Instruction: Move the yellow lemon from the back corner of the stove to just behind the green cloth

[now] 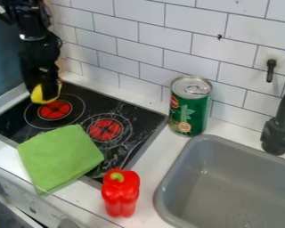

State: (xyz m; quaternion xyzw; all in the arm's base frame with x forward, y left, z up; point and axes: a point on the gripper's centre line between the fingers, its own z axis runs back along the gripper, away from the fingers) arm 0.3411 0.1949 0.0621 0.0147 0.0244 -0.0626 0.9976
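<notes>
At the upper left, the black gripper (42, 87) hangs low over the back left of the black stove top (122, 108), near a burner with a red centre. It is shut on a curved yellow object (37, 95), partly hidden by the gripper. A folded green cloth (60, 156) lies across the stove's front edge. On the counter in front of the stove stands a red bell pepper (120, 196) with a green stem. A green can (190, 107) is upright between the stove and the sink.
The grey sink (201, 144) takes up the lower right, with a black faucet (278, 129) beside it. A white tiled wall (154, 42) with a small black hook (271, 71) runs along the back. Knobs sit on the stove's front at the lower left.
</notes>
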